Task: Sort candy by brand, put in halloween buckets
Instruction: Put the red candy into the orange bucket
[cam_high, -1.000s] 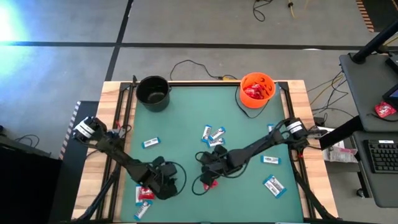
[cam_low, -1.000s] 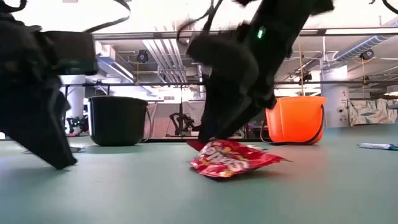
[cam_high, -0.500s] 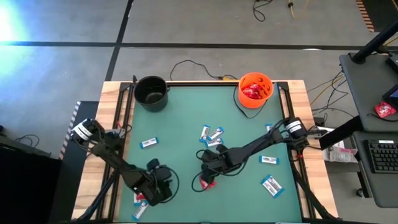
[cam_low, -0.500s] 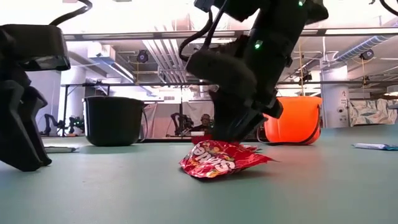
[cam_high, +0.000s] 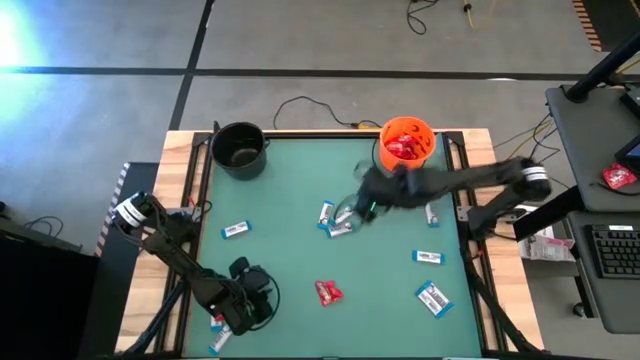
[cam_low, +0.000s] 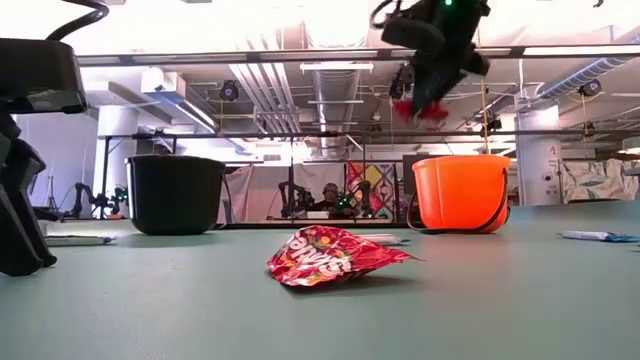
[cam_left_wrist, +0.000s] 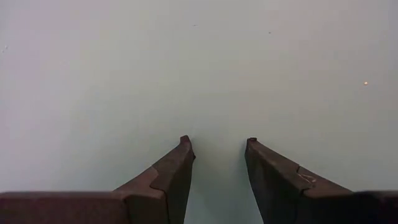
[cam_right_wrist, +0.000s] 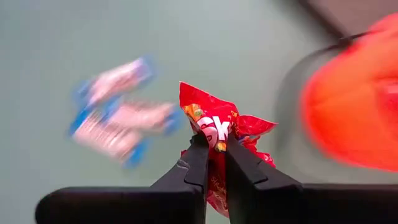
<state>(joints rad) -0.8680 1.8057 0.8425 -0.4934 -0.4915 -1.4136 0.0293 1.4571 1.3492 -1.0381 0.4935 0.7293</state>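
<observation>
High over the table, near the orange bucket (cam_high: 407, 143), my right gripper (cam_high: 362, 208) is shut on a red candy packet (cam_right_wrist: 214, 124); the low view shows that packet (cam_low: 425, 110) well above the bucket's rim (cam_low: 468, 160). Another red packet (cam_high: 327, 292) lies flat on the green table. The black bucket (cam_high: 240, 148) stands at the far left. White-and-blue bars (cam_high: 335, 220) lie scattered about. At the near left, my left gripper (cam_left_wrist: 217, 146) stands open over bare table, nothing between its fingers. My right gripper pinches the red packet between its two fingers, on the crumpled wrapper (cam_right_wrist: 216, 134) about midway along it. Part of the wrapper sticks out past the fingertips and part lies back between the fingers. The packet is lifted clear of the table.
Loose bars lie at the left (cam_high: 237, 230), at the right (cam_high: 428, 257), at the near right (cam_high: 438, 298) and beside my left gripper (cam_high: 218, 330). The orange bucket holds red packets (cam_high: 403, 148). Bare green table lies between the two arms.
My right gripper has shut on a red packet near the table's middle front, lifted it clear and swung up and toward the far right, toward the orange bucket. The other red packet has stayed on the table. My left gripper has drawn back slightly toward the near left.
</observation>
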